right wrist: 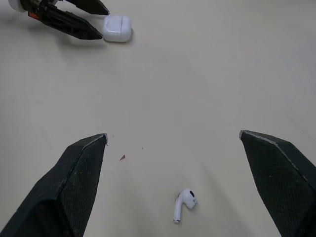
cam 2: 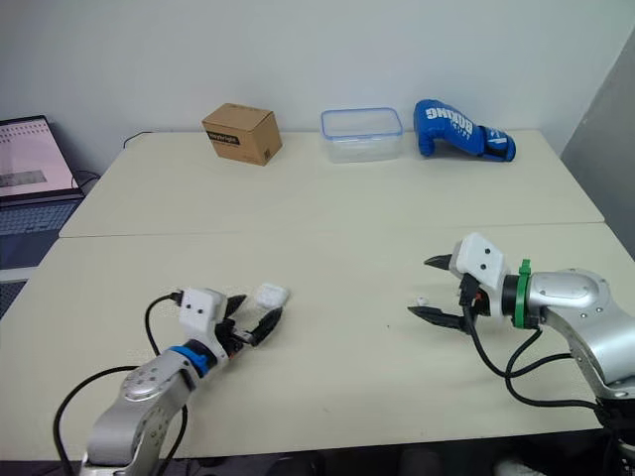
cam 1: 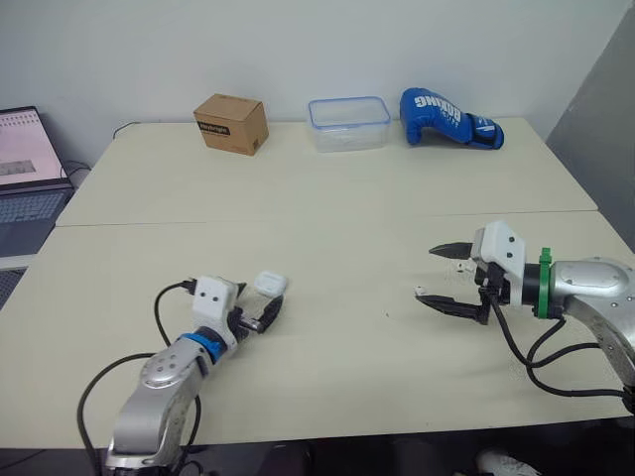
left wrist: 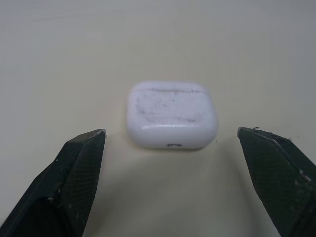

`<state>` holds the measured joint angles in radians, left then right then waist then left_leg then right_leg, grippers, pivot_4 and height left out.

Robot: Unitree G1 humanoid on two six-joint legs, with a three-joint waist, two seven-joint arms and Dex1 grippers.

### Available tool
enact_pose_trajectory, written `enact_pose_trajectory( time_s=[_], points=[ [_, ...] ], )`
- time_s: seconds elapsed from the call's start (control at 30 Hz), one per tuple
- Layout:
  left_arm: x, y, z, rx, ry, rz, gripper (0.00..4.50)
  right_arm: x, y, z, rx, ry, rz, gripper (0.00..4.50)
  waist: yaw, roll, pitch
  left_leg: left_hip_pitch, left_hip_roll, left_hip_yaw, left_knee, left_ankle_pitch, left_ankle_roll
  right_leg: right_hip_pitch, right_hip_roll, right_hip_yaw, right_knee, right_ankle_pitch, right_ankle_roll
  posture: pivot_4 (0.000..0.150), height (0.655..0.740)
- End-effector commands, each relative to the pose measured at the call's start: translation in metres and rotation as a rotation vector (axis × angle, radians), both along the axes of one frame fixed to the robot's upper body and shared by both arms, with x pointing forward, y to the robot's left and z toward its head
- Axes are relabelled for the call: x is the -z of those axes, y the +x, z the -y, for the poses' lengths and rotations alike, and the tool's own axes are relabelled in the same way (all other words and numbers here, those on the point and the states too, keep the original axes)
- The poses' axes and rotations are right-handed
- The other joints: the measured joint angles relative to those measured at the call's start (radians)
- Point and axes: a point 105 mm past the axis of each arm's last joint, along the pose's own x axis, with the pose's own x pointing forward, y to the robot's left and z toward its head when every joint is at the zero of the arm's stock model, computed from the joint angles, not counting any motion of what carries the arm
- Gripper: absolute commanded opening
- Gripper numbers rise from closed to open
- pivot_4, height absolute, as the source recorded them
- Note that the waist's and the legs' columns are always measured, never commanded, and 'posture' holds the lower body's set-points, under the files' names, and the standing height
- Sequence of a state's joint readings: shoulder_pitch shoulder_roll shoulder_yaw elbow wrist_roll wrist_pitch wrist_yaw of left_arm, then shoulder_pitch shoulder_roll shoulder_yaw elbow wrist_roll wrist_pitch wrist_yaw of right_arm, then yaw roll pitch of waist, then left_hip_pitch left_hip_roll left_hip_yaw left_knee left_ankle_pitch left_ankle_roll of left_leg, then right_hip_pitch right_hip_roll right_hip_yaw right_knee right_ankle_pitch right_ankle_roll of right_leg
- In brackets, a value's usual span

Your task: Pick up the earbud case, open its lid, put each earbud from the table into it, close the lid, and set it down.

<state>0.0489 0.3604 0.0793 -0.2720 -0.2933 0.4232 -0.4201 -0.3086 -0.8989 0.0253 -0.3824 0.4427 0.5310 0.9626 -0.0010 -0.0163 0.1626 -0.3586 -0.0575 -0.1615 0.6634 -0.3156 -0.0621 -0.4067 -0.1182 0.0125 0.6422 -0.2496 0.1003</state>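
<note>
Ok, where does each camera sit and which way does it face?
Head eyes: head-mounted, facing forward and down over the cream table; left gripper and right gripper show open.
Left wrist: along its black fingers at the small white rounded earbud case, shut.
Right wrist: along its black fingers at a white earbud.
Shared: right wrist and head views also catch that case.

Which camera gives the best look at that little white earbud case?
The left wrist view: the earbud case lies big and close, lid shut. Both eye views and the right wrist view show it small, by the left gripper.
</note>
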Motion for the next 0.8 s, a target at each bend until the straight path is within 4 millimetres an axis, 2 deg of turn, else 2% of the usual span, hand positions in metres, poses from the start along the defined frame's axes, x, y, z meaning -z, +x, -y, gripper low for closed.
enact_pose_trajectory(
  time_s=[0.03, 0.33, 0.8],
  points=[
    [-0.004, 0.005, 0.005, -0.004, 0.008, 0.049, 4.47, -0.013, 0.000, -0.004, -0.038, -0.009, 0.063, 4.50, 0.001, 0.000, 0.000, 0.000, 0.000, 0.000, 0.000, 0.000, 0.000, 0.000, 0.000, 0.000, 0.001, 0.000, 0.000, 0.150, 0.7307],
    [0.005, 0.012, 0.012, -0.039, 0.031, 0.053, 4.47, -0.011, -0.002, -0.004, -0.048, -0.019, 0.059, 4.50, 0.002, 0.000, 0.000, 0.000, 0.000, 0.000, 0.001, 0.000, 0.000, 0.000, 0.000, 0.000, 0.001, 0.000, 0.000, 0.150, 0.7307],
    [0.008, 0.018, 0.019, -0.036, 0.018, 0.053, 4.47, -0.007, -0.006, -0.001, -0.048, -0.023, 0.037, 4.50, 0.004, 0.001, -0.001, 0.000, -0.001, 0.000, 0.001, 0.000, 0.000, 0.000, -0.001, 0.000, 0.001, 0.000, 0.000, 0.150, 0.7307]
  ],
)
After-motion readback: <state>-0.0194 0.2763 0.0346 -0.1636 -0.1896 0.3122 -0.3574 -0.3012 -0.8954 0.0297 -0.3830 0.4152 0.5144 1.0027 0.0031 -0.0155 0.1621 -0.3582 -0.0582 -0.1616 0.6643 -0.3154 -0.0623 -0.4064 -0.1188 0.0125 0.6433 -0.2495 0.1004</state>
